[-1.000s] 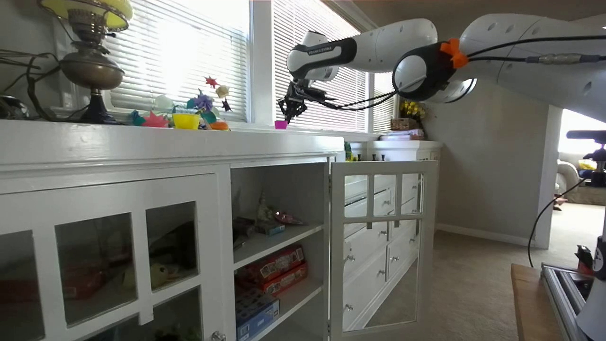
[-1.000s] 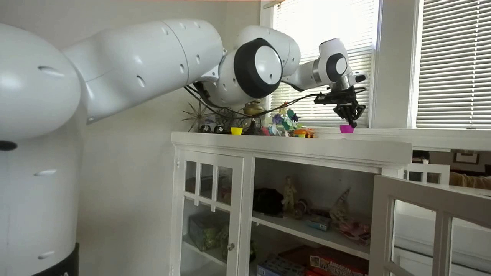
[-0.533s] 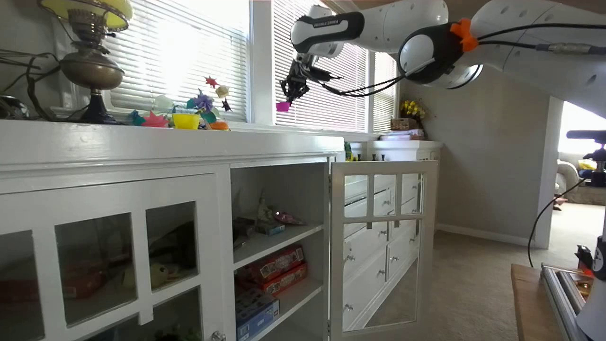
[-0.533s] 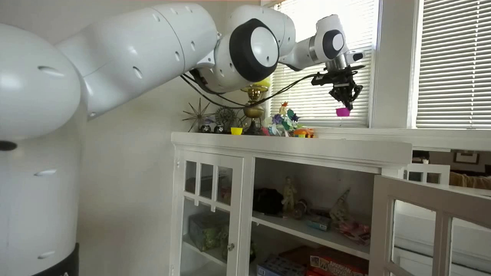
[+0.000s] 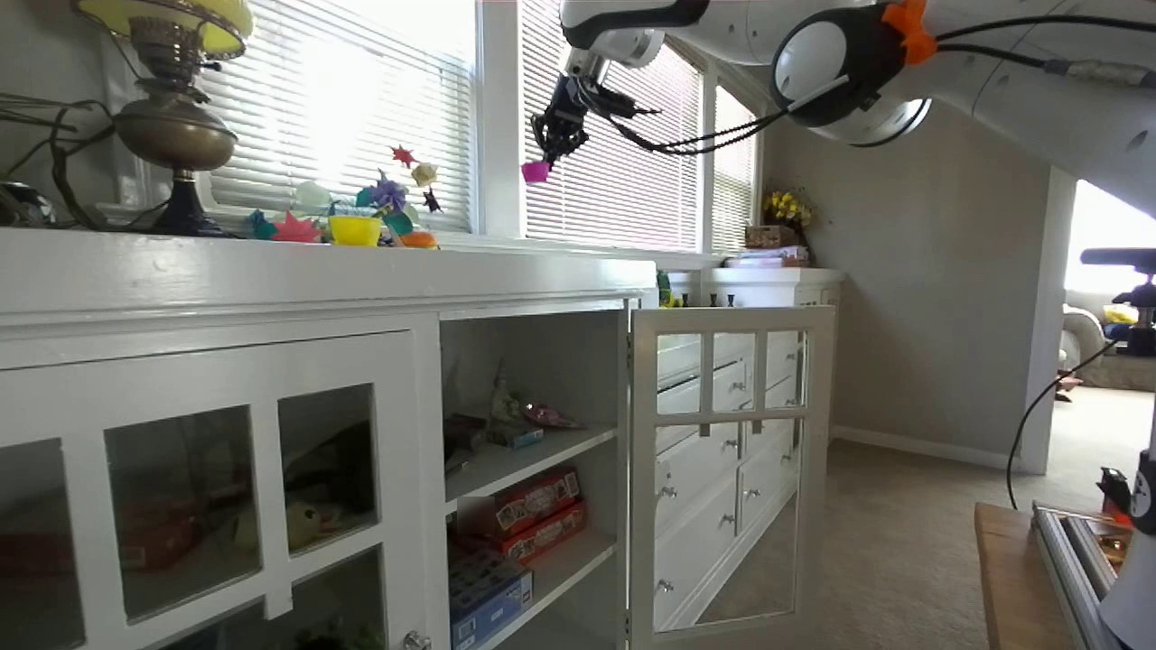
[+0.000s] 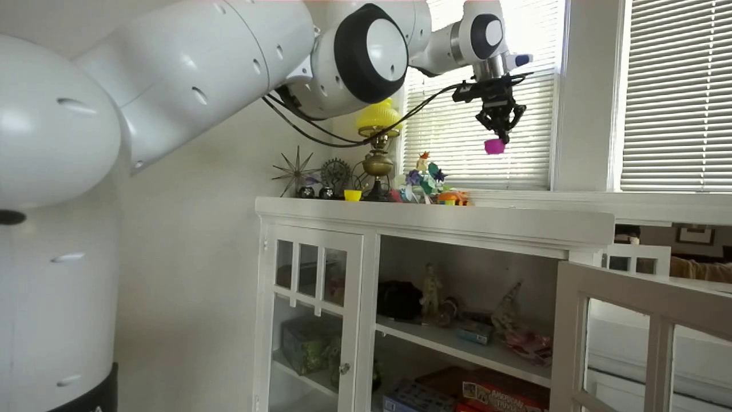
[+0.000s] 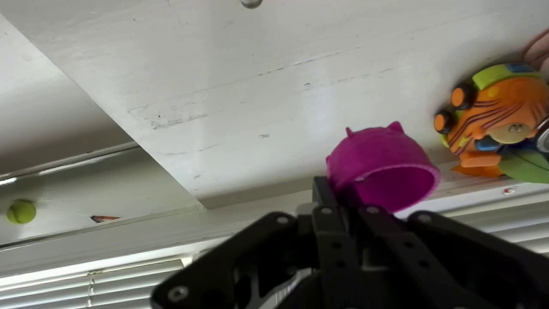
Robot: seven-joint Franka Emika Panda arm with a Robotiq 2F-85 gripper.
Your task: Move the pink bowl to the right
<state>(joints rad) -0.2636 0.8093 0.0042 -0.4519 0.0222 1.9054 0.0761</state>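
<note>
The small magenta-pink bowl [image 5: 536,171] hangs in the air above the white cabinet top [image 5: 361,271], in front of the window blinds. It also shows in an exterior view [image 6: 494,146], well above the ledge. In the wrist view the bowl [image 7: 381,150] is tilted, its opening towards the camera. My black gripper [image 7: 336,192] is shut on the bowl's rim, with one finger outside the wall and one inside. The inner fingertip is partly hidden in dark shade. The gripper also shows just above the bowl in both exterior views [image 5: 552,159] [image 6: 504,137].
An orange toy car [image 7: 506,111] lies on the cabinet top beside paper flowers [image 6: 426,180]. A yellow cup [image 5: 355,230] and an oil lamp [image 5: 176,135] stand further along. A glass cabinet door [image 5: 731,319] hangs open below. A green ball [image 7: 21,211] lies on a lower surface.
The bowl, held in the gripper, has risen from the cabinet top into the air. It has also shifted slightly left in an exterior view and tilted a little.
</note>
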